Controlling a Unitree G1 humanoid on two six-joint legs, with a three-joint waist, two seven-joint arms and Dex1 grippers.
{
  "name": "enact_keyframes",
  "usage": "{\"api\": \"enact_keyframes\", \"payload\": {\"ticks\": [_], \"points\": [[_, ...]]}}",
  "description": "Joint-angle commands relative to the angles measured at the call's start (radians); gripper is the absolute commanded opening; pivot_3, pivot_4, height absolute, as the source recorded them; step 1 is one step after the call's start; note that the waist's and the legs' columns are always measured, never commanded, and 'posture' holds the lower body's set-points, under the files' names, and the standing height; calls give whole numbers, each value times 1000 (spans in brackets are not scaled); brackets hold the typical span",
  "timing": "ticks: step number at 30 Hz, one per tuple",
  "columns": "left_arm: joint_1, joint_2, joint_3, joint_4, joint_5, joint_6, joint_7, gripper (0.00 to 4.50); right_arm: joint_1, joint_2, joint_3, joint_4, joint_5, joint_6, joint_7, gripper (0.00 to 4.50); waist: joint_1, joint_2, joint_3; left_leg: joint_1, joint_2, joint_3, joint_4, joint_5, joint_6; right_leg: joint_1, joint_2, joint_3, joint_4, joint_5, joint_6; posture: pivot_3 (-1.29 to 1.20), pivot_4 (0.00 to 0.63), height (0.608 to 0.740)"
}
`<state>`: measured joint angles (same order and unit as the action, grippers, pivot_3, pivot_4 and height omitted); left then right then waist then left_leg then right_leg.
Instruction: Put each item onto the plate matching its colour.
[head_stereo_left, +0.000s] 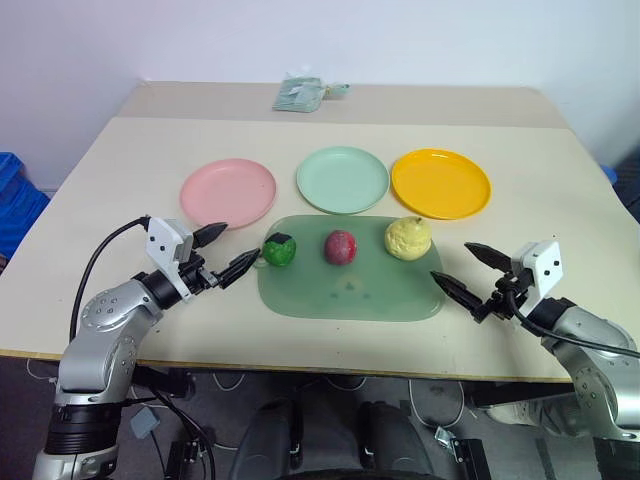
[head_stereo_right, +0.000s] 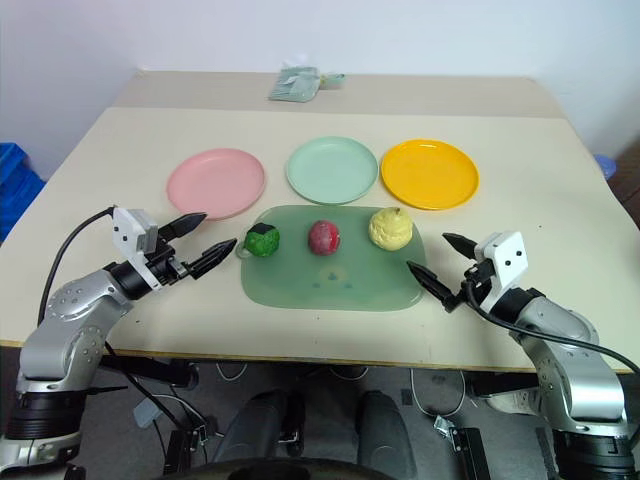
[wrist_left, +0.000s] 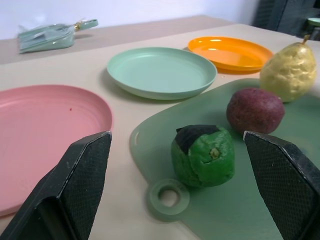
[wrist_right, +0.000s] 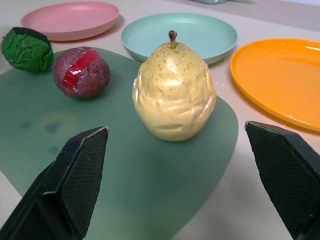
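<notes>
Three toy fruits stand in a row on a green tray (head_stereo_left: 350, 295): a dark green one with a black patch (head_stereo_left: 279, 249), a red-magenta ball (head_stereo_left: 341, 247) and a lumpy pale yellow pear (head_stereo_left: 408, 237). Behind the tray lie a pink plate (head_stereo_left: 228, 192), a mint green plate (head_stereo_left: 342, 179) and an orange-yellow plate (head_stereo_left: 441, 183), all bare. My left gripper (head_stereo_left: 227, 251) is open just left of the green fruit, apart from it. My right gripper (head_stereo_left: 466, 270) is open at the tray's right edge, short of the pear (wrist_right: 173, 92).
A pale green packet (head_stereo_left: 300, 93) lies at the table's far edge. A blue bin (head_stereo_left: 15, 195) stands off the table's left side. The tray has a ring handle (wrist_left: 169, 199) near the green fruit.
</notes>
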<state>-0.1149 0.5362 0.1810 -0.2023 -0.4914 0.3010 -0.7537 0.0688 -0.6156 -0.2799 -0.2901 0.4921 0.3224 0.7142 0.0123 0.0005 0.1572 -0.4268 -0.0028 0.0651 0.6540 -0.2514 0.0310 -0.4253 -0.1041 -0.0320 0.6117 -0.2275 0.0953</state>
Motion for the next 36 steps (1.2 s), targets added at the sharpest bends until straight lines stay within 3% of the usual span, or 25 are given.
{"api": "enact_keyframes", "payload": {"ticks": [1, 16, 26, 36], "points": [[-8, 8, 17, -6, -8, -5, -4, 4330, -12, -1, -6, -50, 5, 0, -9, 4500, 0, 0, 0, 0, 0, 0, 0, 0, 0, 0, 0, 0, 0, 0, 0, 0, 150, 740], [-47, -3, -8, 24, 35, -5, 30, 4330, -5, -10, -5, -66, 13, -61, 58, 4500, 1, 0, 0, 0, 0, 0, 1, 0, 0, 0, 1, 0, 1, 0, 0, 0, 150, 740], [-181, 26, -111, -12, 52, 314, 125, 4330, -89, -38, 65, -85, 56, -88, 225, 4500, 0, -4, 3, 0, 1, 0, 7, 0, 0, 2, 2, -1, 3, 0, 0, 0, 150, 740], [-285, 3, -202, 11, 74, 377, 105, 4330, -104, -29, 88, -37, 28, -131, 258, 4500, 1, -7, 4, -1, 1, -1, 8, 0, 1, 3, 2, 0, 3, 0, 1, 0, 150, 740]]}}
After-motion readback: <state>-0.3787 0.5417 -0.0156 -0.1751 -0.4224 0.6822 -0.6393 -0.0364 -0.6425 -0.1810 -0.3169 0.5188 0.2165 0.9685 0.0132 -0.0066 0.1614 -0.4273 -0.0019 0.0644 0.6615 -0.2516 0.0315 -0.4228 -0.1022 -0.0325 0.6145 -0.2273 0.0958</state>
